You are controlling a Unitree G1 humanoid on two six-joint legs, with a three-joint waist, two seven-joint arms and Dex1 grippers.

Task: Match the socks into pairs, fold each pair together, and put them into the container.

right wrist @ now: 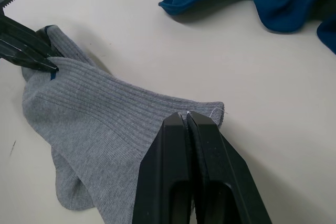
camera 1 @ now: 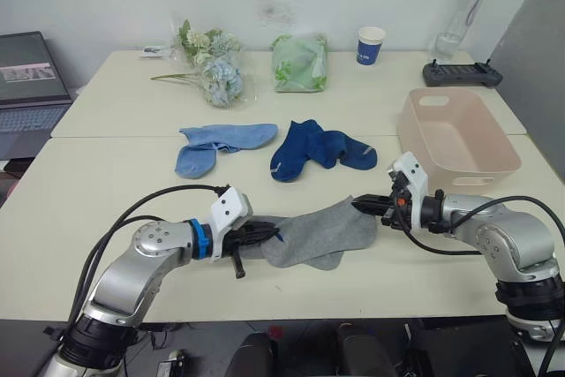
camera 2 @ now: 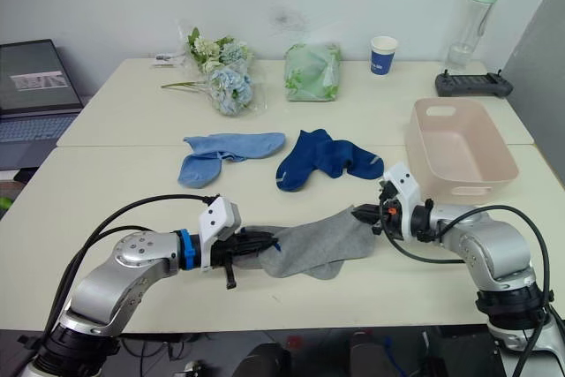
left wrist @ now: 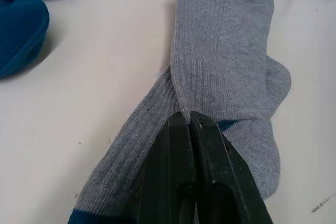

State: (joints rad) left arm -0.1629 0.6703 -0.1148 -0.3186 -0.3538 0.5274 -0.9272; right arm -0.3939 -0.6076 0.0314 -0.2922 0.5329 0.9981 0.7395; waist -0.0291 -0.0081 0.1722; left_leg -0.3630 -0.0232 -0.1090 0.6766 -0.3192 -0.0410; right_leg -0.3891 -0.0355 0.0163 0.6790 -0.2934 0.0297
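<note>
grey socks (camera 1: 320,233) stacked, lower one mostly hidden; left gripper (camera 1: 275,236) and right gripper (camera 1: 358,207) each clamped on opposite ends, arms low.

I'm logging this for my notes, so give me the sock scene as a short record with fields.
grey socks: laid together, front of table, pinched at both ends
left claw: shut on grey socks
right claw: shut on grey socks
light blue socks: loose, mid-table
navy socks: loose, beside the blue ones
pink container: at the robot's right, no socks inside
</note>
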